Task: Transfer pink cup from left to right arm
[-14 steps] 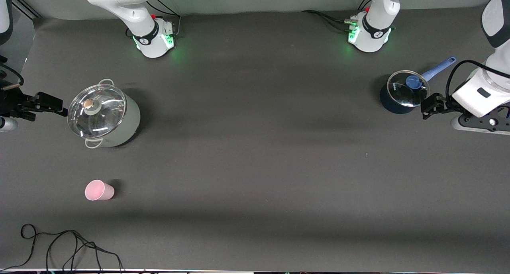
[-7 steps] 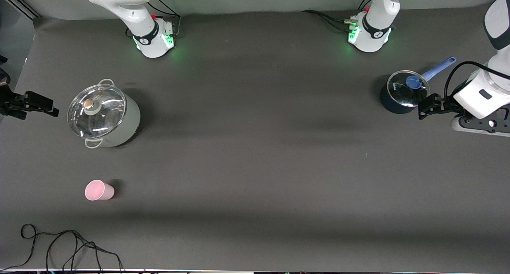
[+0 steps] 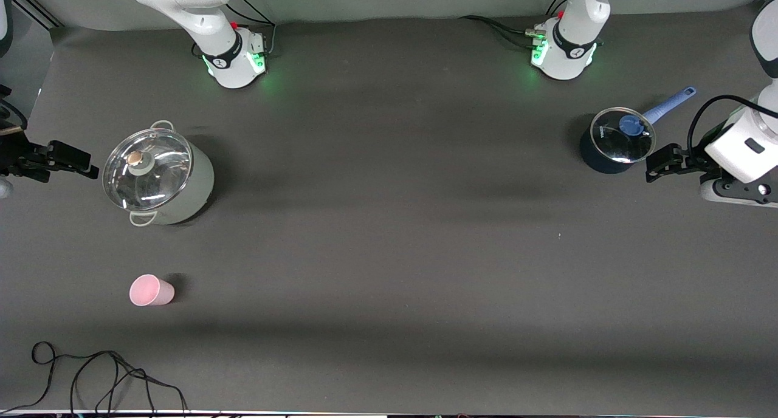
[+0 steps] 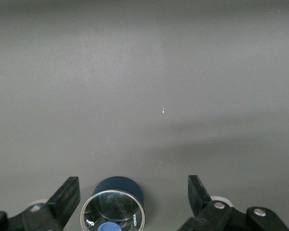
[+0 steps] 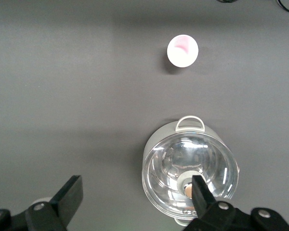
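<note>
While the pink cup (image 3: 151, 290) (image 5: 182, 50) stands upright on the table (image 3: 389, 254), well apart from both tools, the right tool (image 3: 68, 158) (image 5: 135, 202) hangs open and empty beside the grey lidded pot (image 3: 157, 176) (image 5: 190, 168). The left tool (image 3: 662, 163) (image 4: 134, 199) hangs open and empty just beside the small blue pot (image 3: 614, 140) (image 4: 114, 207).

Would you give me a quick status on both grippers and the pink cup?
Left gripper open beside blue saucepan. Right gripper open beside grey pot. Pink cup upright on table, untouched; nothing blocking.
</note>
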Controlling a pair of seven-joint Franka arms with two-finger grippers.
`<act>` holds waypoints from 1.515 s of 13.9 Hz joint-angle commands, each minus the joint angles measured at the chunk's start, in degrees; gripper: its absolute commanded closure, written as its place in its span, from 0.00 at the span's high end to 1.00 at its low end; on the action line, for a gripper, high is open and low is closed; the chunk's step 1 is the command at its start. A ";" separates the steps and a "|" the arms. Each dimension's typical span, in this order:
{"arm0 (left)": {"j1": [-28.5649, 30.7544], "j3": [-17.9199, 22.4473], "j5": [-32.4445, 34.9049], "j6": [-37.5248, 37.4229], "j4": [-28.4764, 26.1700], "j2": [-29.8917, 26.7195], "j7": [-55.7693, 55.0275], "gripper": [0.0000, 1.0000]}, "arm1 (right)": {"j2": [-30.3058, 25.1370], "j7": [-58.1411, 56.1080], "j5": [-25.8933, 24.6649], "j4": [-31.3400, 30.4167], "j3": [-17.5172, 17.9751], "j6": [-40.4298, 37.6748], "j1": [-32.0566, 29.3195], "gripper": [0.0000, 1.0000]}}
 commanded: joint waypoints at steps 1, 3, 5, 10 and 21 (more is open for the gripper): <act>0.06 0.10 -0.55 -0.90 0.03 0.30 1.25 1.00 | -0.81 3.28 -0.70 -0.47 0.90 0.81 -0.20 1.00; 0.06 0.10 -0.55 -0.91 0.03 0.30 1.25 1.00 | -0.73 2.84 -0.79 -0.47 0.90 0.90 -0.12 1.00; 0.24 0.19 -0.55 -1.34 0.12 0.30 1.25 1.00 | -0.46 2.49 -1.05 -0.47 0.99 0.90 -0.03 1.00; 0.50 0.10 -0.64 -1.52 0.21 0.30 1.25 1.00 | -0.46 0.55 -1.14 -0.47 1.08 0.82 0.06 1.00; 0.50 0.10 -0.55 -1.52 0.21 0.30 1.25 1.00 | -0.55 -4.19 -2.64 -0.47 1.08 0.03 0.41 1.00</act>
